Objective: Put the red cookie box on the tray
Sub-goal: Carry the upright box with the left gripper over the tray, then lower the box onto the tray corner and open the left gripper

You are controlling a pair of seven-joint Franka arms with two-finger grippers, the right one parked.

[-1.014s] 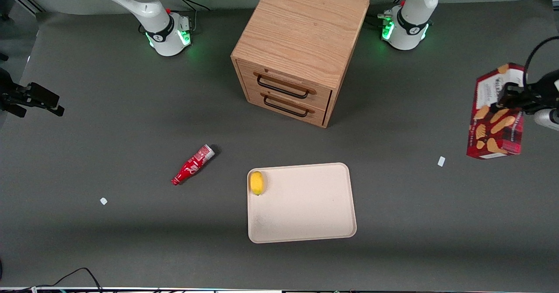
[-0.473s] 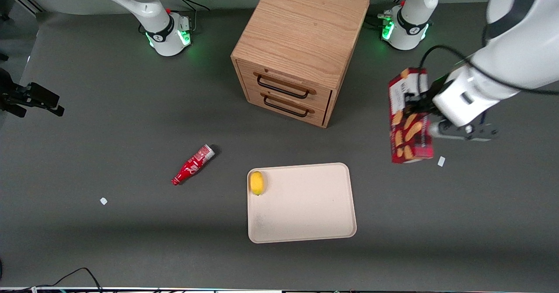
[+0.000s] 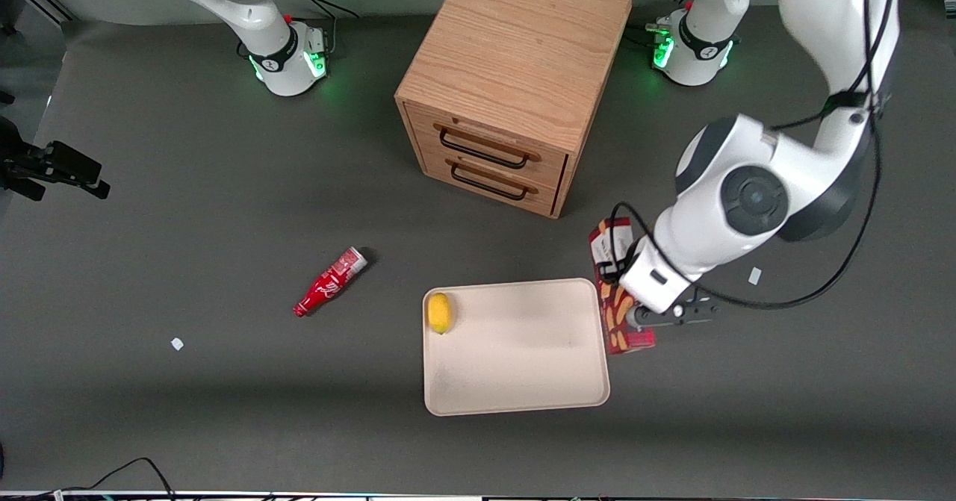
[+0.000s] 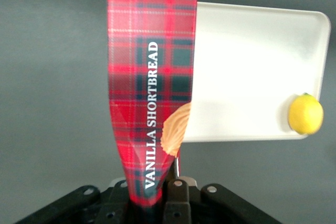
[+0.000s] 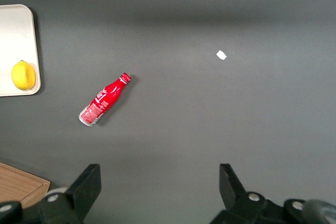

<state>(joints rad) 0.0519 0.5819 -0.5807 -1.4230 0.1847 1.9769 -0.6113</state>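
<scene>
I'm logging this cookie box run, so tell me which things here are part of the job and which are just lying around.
Part of the job:
red cookie box, held in the gripper at the tray's edge
tray

Just lying about:
lemon on the tray
red bottle
wooden cabinet

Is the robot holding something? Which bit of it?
Yes. The gripper, beside the tray, is shut on the red cookie box, pinching the middle of it.

My left arm bends low—gripper (image 3: 631, 310) just beside the tray's (image 3: 515, 404) working-arm edge, clamped on the red cookie box (image 3: 617, 322).
</scene>
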